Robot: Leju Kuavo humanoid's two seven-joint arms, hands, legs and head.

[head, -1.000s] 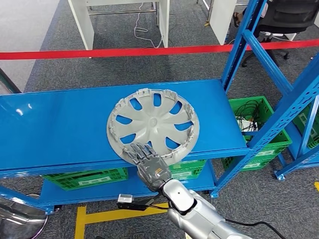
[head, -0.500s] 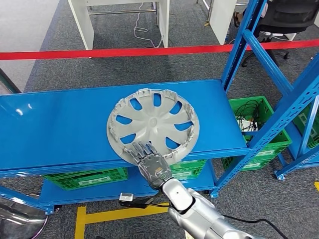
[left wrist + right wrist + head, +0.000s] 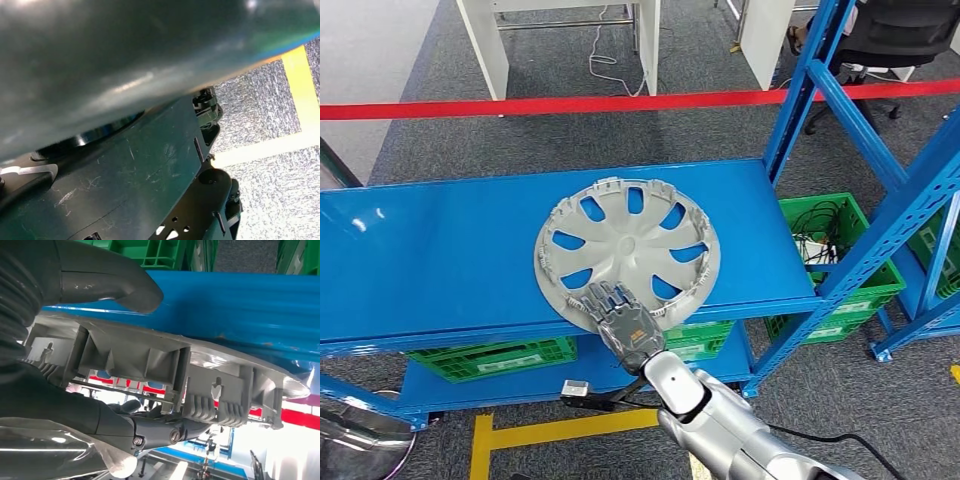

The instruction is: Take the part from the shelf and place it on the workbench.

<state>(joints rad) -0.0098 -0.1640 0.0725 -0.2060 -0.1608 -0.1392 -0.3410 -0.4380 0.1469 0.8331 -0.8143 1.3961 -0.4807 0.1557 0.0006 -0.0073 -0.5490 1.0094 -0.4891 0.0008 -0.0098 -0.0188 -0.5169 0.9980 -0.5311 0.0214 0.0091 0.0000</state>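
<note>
A grey plastic hubcap (image 3: 627,245) lies flat on the blue shelf (image 3: 433,250), its near rim reaching the shelf's front edge. My right hand (image 3: 622,322) is at that near rim, with its dark fingers (image 3: 607,298) lying on top of the hubcap. In the right wrist view the hubcap's ribbed rim (image 3: 170,365) runs between the thumb (image 3: 113,280) on the shelf side and the fingers (image 3: 113,422) on the other side. A thin strip of blue shows between thumb and rim, so the hand straddles the rim without clamping it.
Green crates (image 3: 497,357) sit on the lower shelf, and another green crate (image 3: 841,250) with cables stands at the right. Blue rack uprights (image 3: 803,90) rise at the right end. A red barrier tape (image 3: 546,104) crosses behind the shelf. A yellow floor line (image 3: 546,432) runs below.
My right hand has slid a little further forward and right along the near rim, its fingers reaching slightly more onto the hubcap. The hubcap has not moved.
</note>
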